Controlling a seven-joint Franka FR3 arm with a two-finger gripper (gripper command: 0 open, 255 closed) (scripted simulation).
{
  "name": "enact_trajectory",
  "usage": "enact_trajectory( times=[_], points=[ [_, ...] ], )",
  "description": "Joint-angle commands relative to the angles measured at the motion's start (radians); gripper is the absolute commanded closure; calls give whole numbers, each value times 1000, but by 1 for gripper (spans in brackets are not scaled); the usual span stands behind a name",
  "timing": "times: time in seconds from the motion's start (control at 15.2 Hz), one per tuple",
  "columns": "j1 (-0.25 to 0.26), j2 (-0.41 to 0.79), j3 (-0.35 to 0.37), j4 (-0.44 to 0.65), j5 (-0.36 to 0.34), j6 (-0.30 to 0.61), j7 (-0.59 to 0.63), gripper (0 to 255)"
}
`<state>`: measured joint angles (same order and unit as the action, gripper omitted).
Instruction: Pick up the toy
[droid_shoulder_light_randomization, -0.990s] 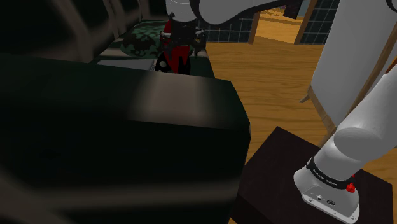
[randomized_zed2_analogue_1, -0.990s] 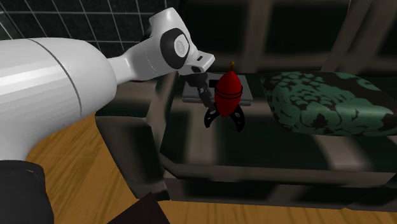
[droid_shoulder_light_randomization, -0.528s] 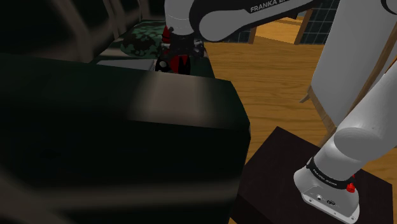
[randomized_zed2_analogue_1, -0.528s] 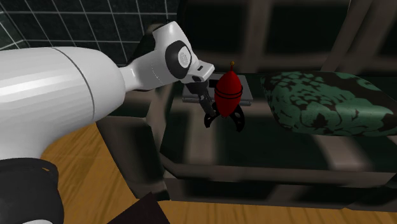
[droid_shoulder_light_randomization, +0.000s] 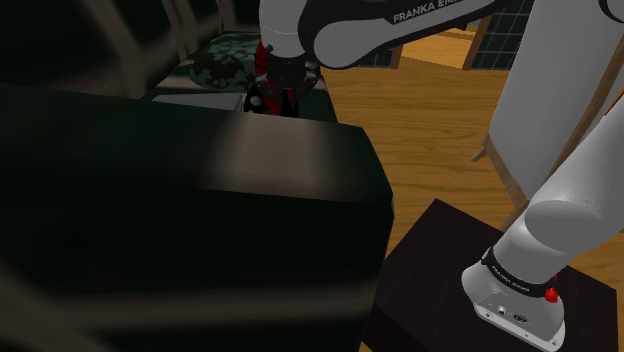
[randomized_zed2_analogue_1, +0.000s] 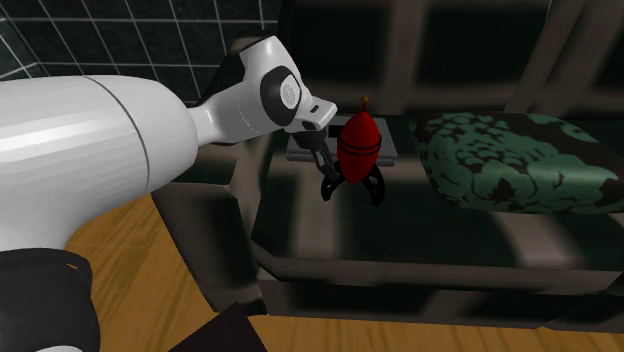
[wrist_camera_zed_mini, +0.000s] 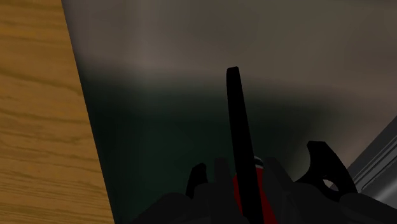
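Dark sofa on wood floor, green cushion at 3 o'clock from the red toy; the arm has dipped lower than before, can't tell if the gripper is clamped on it.

- The toy rocket has a bulbous red body, a small yellowish tip and curved black fins at its base.
- It stands upright, nose at 12 o'clock, with its fins resting on a dark seat.
- In the second exterior view, a green patterned cushion lies at its 3 o'clock.
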<state>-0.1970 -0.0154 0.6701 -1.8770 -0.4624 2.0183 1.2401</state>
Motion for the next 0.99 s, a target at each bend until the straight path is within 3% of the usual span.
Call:
enact_trajectory(
  times=[0.0, 0.92],
  points=[
    [0, 1, 0, -1, 0, 1, 0, 255],
    [4, -1, 5, 153, 27, -143, -64, 255]
  ],
)
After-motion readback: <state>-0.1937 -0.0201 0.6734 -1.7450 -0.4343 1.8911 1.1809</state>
